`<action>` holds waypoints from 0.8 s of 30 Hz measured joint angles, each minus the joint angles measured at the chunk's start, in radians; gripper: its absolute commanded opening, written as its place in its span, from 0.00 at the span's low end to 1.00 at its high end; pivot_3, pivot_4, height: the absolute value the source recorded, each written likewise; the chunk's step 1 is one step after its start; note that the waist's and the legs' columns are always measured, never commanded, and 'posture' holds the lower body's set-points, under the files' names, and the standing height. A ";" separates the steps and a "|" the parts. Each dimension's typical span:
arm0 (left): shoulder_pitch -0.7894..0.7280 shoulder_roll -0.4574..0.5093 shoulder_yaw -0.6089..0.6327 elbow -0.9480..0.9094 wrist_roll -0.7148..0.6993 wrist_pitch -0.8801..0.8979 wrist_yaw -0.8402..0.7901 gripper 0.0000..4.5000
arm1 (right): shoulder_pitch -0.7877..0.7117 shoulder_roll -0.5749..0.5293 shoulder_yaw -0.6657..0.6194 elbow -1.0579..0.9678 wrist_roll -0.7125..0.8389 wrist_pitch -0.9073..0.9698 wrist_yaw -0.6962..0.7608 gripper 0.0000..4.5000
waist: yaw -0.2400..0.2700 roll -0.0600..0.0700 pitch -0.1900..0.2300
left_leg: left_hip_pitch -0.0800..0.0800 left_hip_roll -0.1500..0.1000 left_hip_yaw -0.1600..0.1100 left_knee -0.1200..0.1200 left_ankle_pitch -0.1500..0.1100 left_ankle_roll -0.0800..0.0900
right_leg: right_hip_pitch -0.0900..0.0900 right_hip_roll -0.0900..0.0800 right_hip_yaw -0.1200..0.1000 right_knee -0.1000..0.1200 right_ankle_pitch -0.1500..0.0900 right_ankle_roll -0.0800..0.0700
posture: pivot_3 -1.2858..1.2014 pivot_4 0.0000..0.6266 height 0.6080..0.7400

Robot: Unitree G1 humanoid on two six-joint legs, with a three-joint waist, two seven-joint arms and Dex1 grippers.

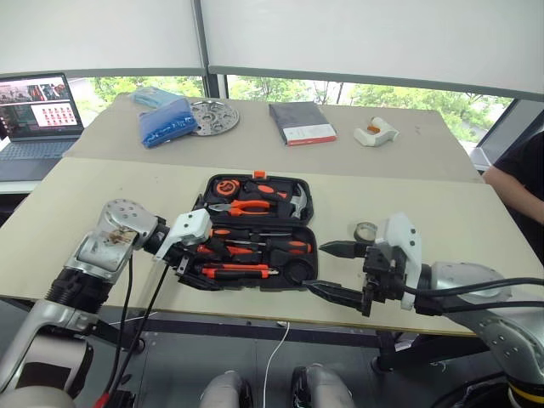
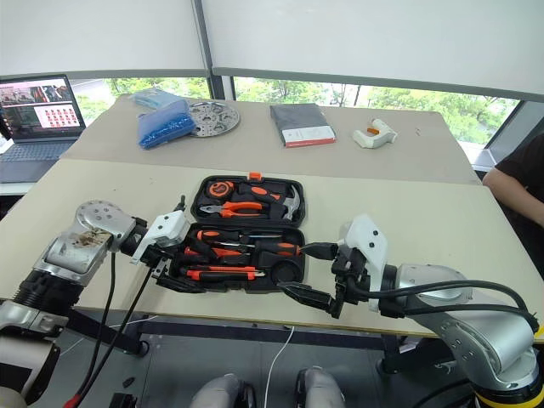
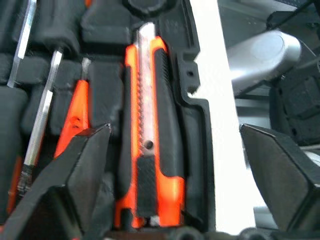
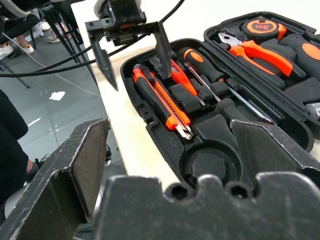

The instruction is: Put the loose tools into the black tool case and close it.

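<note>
Both grippers, left [image 1: 180,255] and right [image 1: 333,270], have jaws wide open and empty. The tape roll [image 1: 365,230] lies outside the case [image 1: 302,208]; closing now would leave it out.

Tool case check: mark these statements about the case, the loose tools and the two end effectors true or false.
1. The black tool case lies open on the table. True.
2. The utility knife lies in the case. True.
3. The small grey tape roll sits in its round slot. False: it rests on the table beside the case, and the round slot is empty.
4. The left end effector is shut on the knife. False: its fingers stand apart, with nothing between them.
5. The right end effector is open. True.
</note>
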State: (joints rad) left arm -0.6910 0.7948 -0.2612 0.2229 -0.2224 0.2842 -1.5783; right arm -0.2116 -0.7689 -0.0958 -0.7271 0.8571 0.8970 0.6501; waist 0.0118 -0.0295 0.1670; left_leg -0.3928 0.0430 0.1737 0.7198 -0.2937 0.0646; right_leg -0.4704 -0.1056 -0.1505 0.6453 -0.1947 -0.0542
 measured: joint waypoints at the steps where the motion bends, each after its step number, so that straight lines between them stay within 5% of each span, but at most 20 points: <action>1: -0.004 -0.003 0.007 0.002 -0.004 0.000 0.004 0.82 | -0.001 0.000 0.001 0.002 -0.001 0.000 0.000 1.00 | 0.000 0.000 0.000 | 0.000 0.000 0.000 0.000 0.000 0.000 | 0.000 0.000 0.000 0.000 0.000 0.000 | 0.52 0.24 0.84; 11: 0.003 -0.022 0.023 0.027 -0.008 -0.050 0.010 0.02 | -0.003 -0.025 0.008 0.014 -0.032 -0.004 0.021 1.00 | -0.001 0.000 0.000 | 0.000 0.000 0.000 0.001 0.000 0.000 | 0.000 0.000 0.000 0.000 0.000 0.000 | 0.52 0.24 0.84; 24: 0.035 -0.072 -0.026 0.098 0.122 -0.305 0.097 0.00 | -0.041 -0.035 0.055 0.035 -0.098 -0.024 0.046 1.00 | -0.002 0.002 -0.002 | 0.008 0.001 -0.001 0.000 -0.001 0.002 | 0.009 -0.001 0.000 -0.001 0.000 0.000 | 0.52 0.24 0.84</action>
State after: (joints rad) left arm -0.6562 0.7224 -0.2871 0.3211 -0.1008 -0.0211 -1.4811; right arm -0.2521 -0.8041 -0.0408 -0.6923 0.7590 0.8733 0.6960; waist 0.0097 -0.0272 0.1655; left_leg -0.3848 0.0437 0.1731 0.7200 -0.2952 0.0667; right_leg -0.4618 -0.1066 -0.1501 0.6439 -0.1948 -0.0541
